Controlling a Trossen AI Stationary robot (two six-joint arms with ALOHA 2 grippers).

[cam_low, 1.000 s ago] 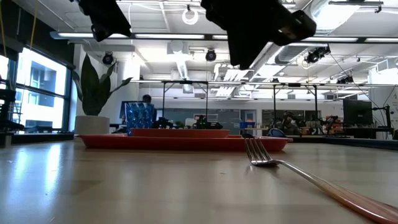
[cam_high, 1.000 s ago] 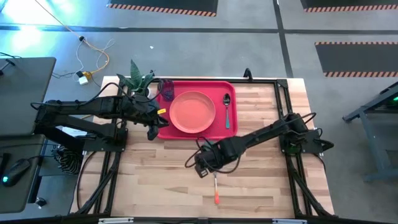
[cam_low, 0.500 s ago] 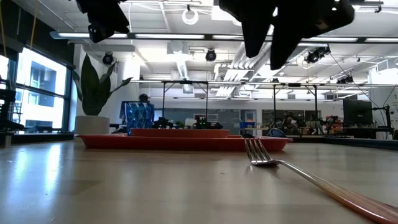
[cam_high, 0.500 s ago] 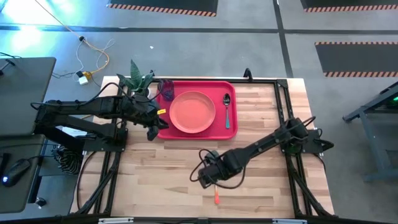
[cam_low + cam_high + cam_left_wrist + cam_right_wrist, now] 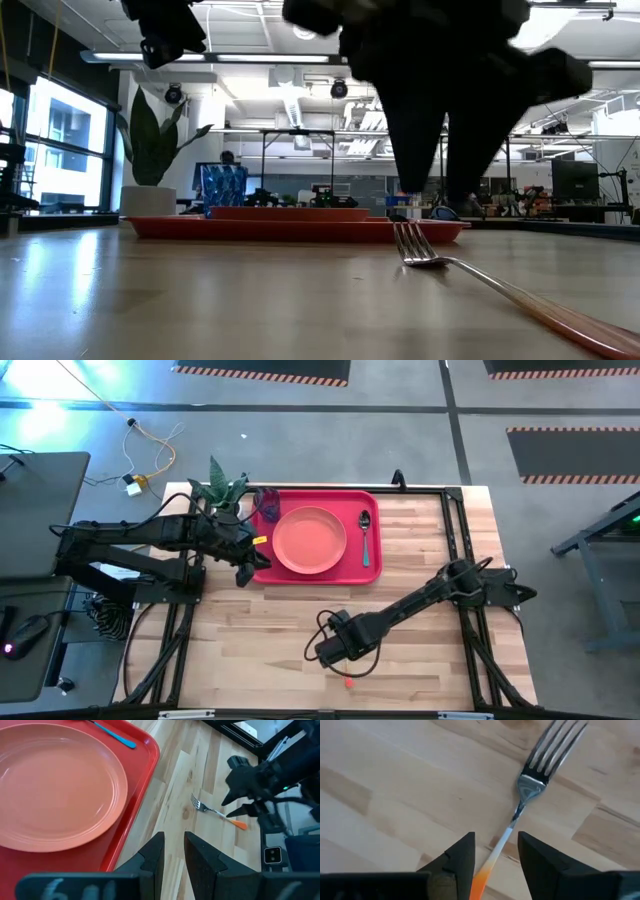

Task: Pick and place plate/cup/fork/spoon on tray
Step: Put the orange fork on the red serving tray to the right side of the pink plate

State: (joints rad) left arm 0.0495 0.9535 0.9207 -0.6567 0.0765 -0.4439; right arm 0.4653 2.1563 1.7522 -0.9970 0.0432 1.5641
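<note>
Over the near middle of the tabletop [image 5: 420, 660], the right gripper [image 5: 495, 855] has moved in half a second from beside the fork's tines to straight above its shaft. Its fingers [image 5: 457, 857] stand open on either side of the metal neck where it turns orange, not yet closed on it. That suggests the last pick is about to begin, since the fork [image 5: 216, 812] is the only task item lying off the tray [image 5: 375, 570].

The count, from largest to smallest: one red tray at the far side of the tabletop; one pink plate [image 5: 310, 540] in its middle; one blue cup [image 5: 268, 503] at its far left corner; one spoon [image 5: 365, 538] to the right of the plate; one fork.

The left gripper [image 5: 172, 852] has not moved, hovering at the tray's left edge with fingers nearly shut and empty.
</note>
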